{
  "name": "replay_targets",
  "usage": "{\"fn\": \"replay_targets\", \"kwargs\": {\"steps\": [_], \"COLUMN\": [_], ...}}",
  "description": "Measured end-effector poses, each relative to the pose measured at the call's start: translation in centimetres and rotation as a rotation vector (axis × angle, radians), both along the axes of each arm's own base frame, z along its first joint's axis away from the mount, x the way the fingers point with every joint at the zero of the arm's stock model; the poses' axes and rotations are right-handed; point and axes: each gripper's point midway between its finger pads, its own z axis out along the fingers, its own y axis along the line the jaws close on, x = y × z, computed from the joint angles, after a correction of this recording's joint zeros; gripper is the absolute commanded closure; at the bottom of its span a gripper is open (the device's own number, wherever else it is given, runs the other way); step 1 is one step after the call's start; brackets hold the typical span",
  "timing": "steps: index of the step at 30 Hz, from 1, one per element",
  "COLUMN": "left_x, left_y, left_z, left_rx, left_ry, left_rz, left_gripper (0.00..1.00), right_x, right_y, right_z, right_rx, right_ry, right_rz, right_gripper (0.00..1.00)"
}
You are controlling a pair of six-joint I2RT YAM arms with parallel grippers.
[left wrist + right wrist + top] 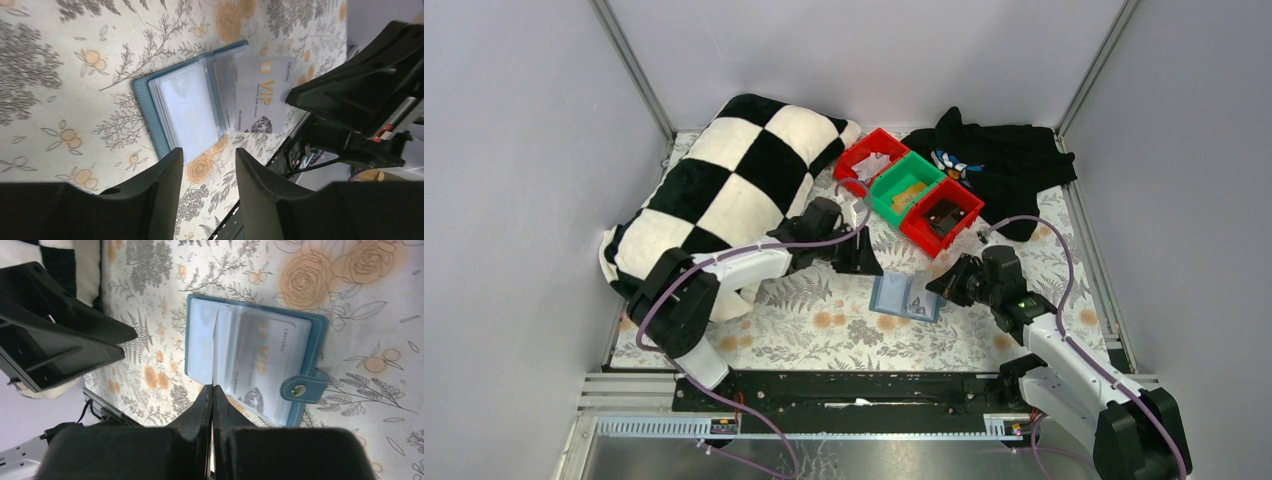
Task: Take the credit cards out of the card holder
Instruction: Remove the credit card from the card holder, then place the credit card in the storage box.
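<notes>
The teal card holder (894,294) lies open on the floral cloth, also seen in the left wrist view (150,117) and the right wrist view (320,340). My right gripper (214,390) is shut on a thin pale credit card (215,347), seen edge-on over the holder's spine. In the left wrist view a pale VIP card (262,95) shows face-on against the right gripper (289,97). Another VIP-printed card (265,360) lies under the right panel's clear sleeve. My left gripper (209,162) hangs open and empty just off the holder's edge (862,260). The right gripper (942,284) is at the holder's right side.
A black-and-white checkered pillow (724,190) fills the back left, under the left arm. Red (869,155), green (907,185) and red (942,212) bins stand in a row behind the holder. A black garment (1004,160) lies at the back right.
</notes>
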Motion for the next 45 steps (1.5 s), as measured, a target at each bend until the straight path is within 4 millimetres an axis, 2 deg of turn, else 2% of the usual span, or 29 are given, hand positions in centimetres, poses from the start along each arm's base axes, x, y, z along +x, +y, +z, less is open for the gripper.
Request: {"fn": "replay_targets", "kwargs": {"steps": [4, 8, 16, 25, 35, 41, 45], "left_x": [1.3, 1.2, -1.5, -1.6, -1.5, -1.6, -1.5], "left_y": [1.2, 1.1, 0.5, -0.7, -0.6, -1.1, -1.4], "left_z": [1.9, 2.6, 1.5, 3.2, 3.2, 3.4, 3.6], "left_rx": [-0.051, -0.099, -0.216, -0.353, -0.414, -0.495, -0.533], "left_ry": [-0.028, -0.03, 0.079, 0.1, 0.134, 0.173, 0.202], "left_rz": [0.012, -0.01, -0.059, -0.099, -0.08, -0.083, -0.083], "left_gripper": [0.51, 0.51, 0.48, 0.43, 0.43, 0.47, 0.56], "right_x": [0.5, 0.5, 0.5, 0.8, 1.1, 1.3, 1.3], "right_y": [0.4, 0.8, 1.3, 2.7, 4.3, 5.0, 5.2], "right_z": [0.7, 0.4, 1.0, 3.3, 5.4, 5.8, 5.9], "right_rx": [0.024, 0.033, 0.062, 0.164, 0.284, 0.345, 0.367], "right_ry": [-0.031, -0.019, -0.033, -0.08, -0.103, -0.096, -0.092], "right_rz": [0.01, 0.022, 0.045, 0.086, 0.119, 0.135, 0.136], "right_gripper": [1.0, 1.0, 1.0, 1.0, 1.0, 1.0, 1.0]}}
